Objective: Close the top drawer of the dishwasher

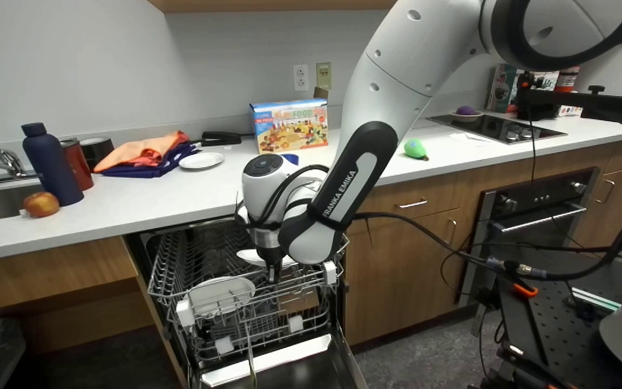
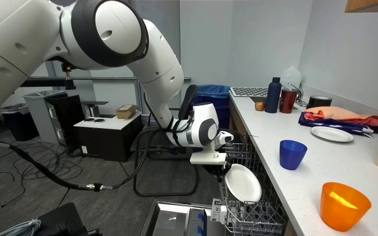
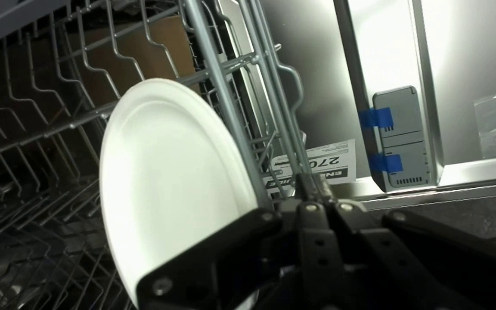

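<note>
The top drawer, a shallow grey wire rack, is pulled out of the dishwasher in both exterior views (image 1: 164, 270) (image 2: 258, 216). Its front rail crosses the wrist view (image 3: 224, 92). A white plate leans in it (image 1: 250, 256) (image 2: 243, 183) (image 3: 170, 172). The dishwasher's door is folded down (image 1: 305, 373) (image 2: 169, 218) (image 3: 312, 64). My gripper (image 1: 273, 274) points down at the rack's front edge; it also shows in an exterior view (image 2: 220, 177) and the wrist view (image 3: 315, 187). Its fingers are together beside the front wires; contact with the rail is unclear.
The white counter (image 1: 192, 194) overhangs the rack. The rack (image 1: 268, 335) holds another white plate (image 1: 219, 296). A blue cup (image 2: 292, 154) and an orange cup (image 2: 345, 206) stand near the counter edge. Wooden cabinets (image 1: 397, 281) and an oven (image 1: 532, 216) stand alongside.
</note>
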Motion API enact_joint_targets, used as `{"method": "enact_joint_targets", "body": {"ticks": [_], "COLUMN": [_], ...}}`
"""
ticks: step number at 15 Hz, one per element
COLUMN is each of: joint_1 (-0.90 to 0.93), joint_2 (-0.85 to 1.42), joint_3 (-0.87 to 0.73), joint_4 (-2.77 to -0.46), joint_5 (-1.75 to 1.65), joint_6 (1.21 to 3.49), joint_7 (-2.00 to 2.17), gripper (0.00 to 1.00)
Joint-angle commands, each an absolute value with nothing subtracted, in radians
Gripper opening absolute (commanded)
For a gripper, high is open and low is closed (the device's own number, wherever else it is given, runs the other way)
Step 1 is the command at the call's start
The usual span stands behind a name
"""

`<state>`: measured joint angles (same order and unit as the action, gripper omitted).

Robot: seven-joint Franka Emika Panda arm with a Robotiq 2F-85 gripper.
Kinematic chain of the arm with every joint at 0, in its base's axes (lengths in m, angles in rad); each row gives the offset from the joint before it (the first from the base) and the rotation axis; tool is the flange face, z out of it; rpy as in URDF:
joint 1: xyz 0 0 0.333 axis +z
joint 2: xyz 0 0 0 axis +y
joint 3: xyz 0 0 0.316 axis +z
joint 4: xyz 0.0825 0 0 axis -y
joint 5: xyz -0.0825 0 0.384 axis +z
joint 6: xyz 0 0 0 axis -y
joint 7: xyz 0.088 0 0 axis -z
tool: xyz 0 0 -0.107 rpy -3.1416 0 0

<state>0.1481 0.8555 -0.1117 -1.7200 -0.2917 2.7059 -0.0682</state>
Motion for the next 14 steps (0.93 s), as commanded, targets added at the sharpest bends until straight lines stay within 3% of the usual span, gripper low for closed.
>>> {"method": "enact_joint_targets", "body": {"ticks": [1,14], "joint_1": [0.162,0.157], "joint_2": [0.884,0.899], "joint_3": [-0.168,-0.253], "joint_4": [-1.653,-1.609], "joint_5": [-0.325,-0.339], "joint_6": [2.677,2.677], "joint_7": [-0.043,0.019], "gripper": [0.0,0.0]}}
